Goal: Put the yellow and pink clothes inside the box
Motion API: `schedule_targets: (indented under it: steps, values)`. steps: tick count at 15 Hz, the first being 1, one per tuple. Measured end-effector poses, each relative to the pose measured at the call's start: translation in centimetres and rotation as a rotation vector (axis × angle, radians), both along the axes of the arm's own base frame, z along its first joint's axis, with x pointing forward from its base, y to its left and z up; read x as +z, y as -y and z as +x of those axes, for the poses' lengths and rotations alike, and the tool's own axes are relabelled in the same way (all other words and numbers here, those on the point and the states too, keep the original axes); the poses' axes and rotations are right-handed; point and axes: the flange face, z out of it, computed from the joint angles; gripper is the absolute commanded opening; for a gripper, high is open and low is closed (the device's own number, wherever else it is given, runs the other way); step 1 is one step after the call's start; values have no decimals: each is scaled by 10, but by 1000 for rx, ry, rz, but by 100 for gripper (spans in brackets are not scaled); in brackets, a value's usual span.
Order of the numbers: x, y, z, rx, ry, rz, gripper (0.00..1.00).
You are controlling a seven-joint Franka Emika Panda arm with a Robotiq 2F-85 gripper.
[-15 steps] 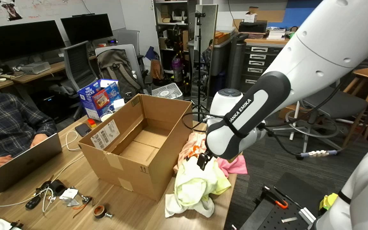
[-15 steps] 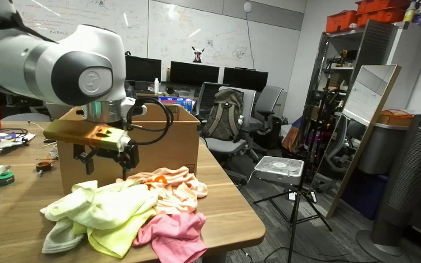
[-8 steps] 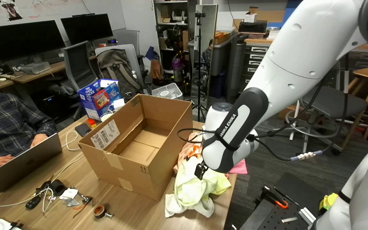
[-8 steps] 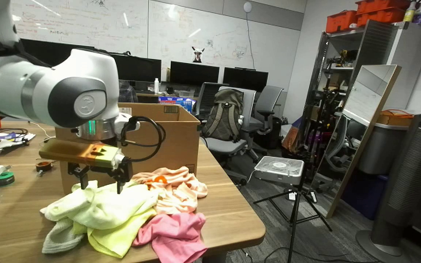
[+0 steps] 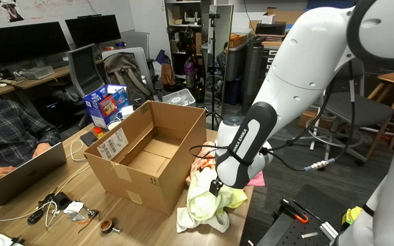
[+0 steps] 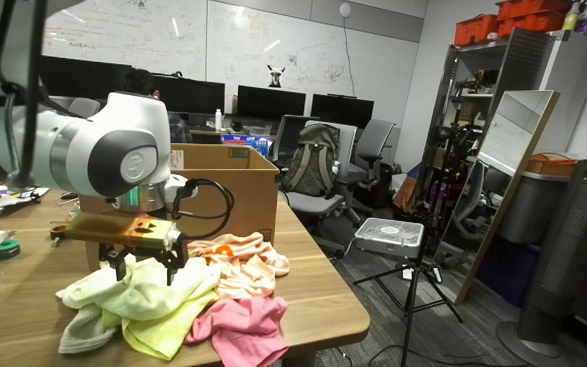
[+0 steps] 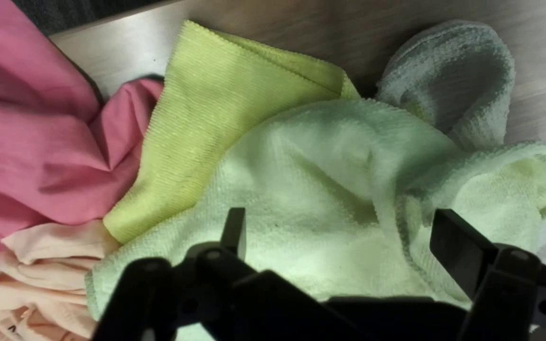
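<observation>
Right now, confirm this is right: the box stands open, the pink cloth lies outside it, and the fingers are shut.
Wrong on one point: the fingers are open, standing apart in the wrist view. The box does stand open, and the pink cloth lies outside it.

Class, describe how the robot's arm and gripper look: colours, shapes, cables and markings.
The arm is white with rounded links, dark panels and the printed word EMIKA. A black cable loops near a silver collar with a green light. The gripper is black, with two angular fingers, under a yellow-gold block bearing dark pointed marks.
</observation>
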Motion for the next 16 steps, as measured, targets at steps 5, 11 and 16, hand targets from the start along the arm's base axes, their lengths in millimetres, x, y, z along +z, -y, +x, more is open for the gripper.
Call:
schedule_targets:
  steps: [5,11,16]
  values:
    - [-18,9,0,-5,-34,-21,100]
    - [-32,17,-7,-22,-73,-37,100]
    - [-35,5,-12,-36,-112,-3,100]
